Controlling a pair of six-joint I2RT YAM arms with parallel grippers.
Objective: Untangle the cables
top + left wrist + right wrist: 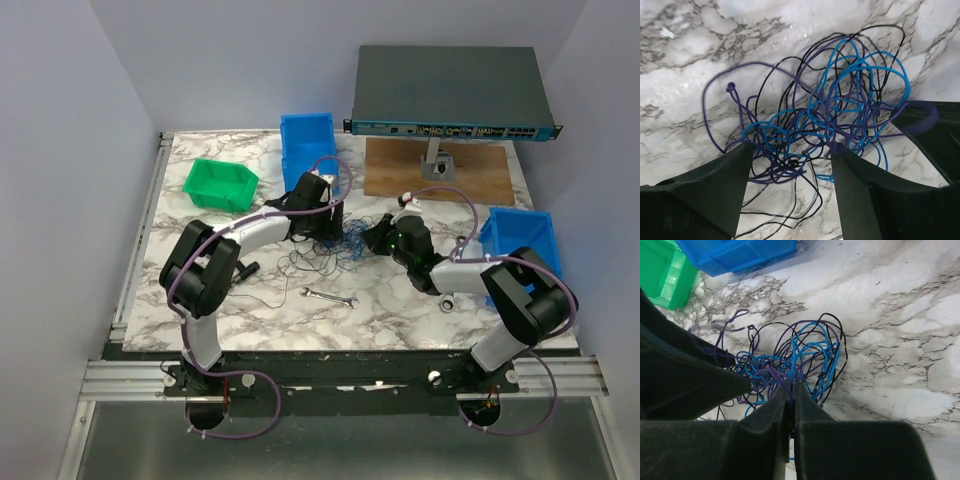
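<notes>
- The cables (335, 245) lie in one loose clump on the table (400, 300), between the two claws.
- They are thread-thin blue, black and purple strands. We judge them very light and limp, quick to slip and quick to snag on each other, so a pull on one strand will likely drag the whole clump.
- We judge the best hold to be an outlying loop or a free end, such as the purple loop at the clump's edge, not the dense blue middle.
- The clump has no single long axis: it is roughly round, with loops running every way. One black strand trails off toward the near-left of the table.
- The left claw (792, 150) stands wide, straddling the clump's edge and gripping nothing.
- The right claw (791, 390) is closed to a slit. Strands seem to run in between, so we judge it pinches the cables.
</notes>
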